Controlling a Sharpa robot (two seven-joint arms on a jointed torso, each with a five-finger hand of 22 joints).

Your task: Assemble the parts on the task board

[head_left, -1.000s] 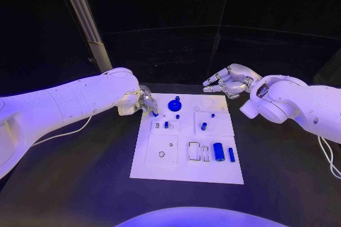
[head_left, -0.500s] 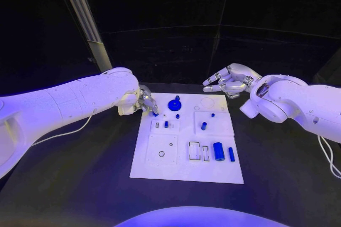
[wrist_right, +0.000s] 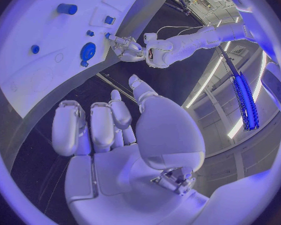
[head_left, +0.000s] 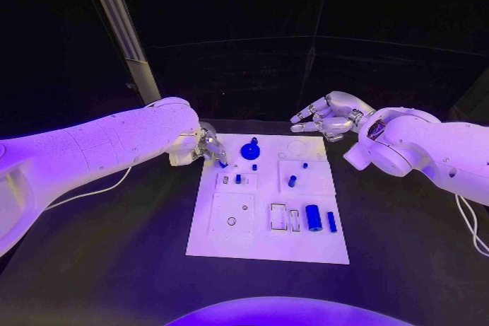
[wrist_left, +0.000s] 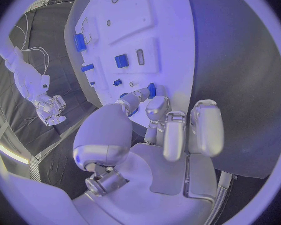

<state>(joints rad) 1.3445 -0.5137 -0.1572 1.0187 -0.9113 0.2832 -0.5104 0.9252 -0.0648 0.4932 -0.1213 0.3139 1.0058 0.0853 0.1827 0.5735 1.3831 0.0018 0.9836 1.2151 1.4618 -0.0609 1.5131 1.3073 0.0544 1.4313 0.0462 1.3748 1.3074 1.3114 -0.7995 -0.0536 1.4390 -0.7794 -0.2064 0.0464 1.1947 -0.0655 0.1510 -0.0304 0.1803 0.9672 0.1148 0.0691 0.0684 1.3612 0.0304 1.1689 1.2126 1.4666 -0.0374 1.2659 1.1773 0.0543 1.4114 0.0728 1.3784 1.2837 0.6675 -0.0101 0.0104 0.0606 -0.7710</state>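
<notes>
Nothing has moved that I can see since a second ago: both arms and all the parts sit where they were.

Head view: white task board (head_left: 267, 199) lies mid-table. My left hand (head_left: 209, 149) sits at the board's far left corner, fingers curled down at the edge, with a small blue part (head_left: 223, 164) right at the fingertips. Round blue knob (head_left: 251, 151) stands just beside that hand. Two short blue pegs (head_left: 239, 178) and (head_left: 292, 180) stand mid-board. A blue cylinder (head_left: 314, 217) and a thin blue bar (head_left: 332, 221) lie side by side near the right edge. My right hand (head_left: 328, 117) hovers beyond the board's far right corner, fingers partly curled, holding nothing.

Left wrist view: left hand (wrist_left: 159, 135) is over the board (wrist_left: 172, 45). Thumb and one finger (wrist_left: 133, 101) meet on the small blue part (wrist_left: 152, 90), so it looks pinched. Other fingers lie loosely curled.

Right wrist view: right hand (wrist_right: 115, 135) is clear of the board (wrist_right: 40, 80), fingers partly curled, palm bare. Left hand (wrist_right: 127, 48) shows at the board's edge, near the round knob (wrist_right: 88, 51).
</notes>
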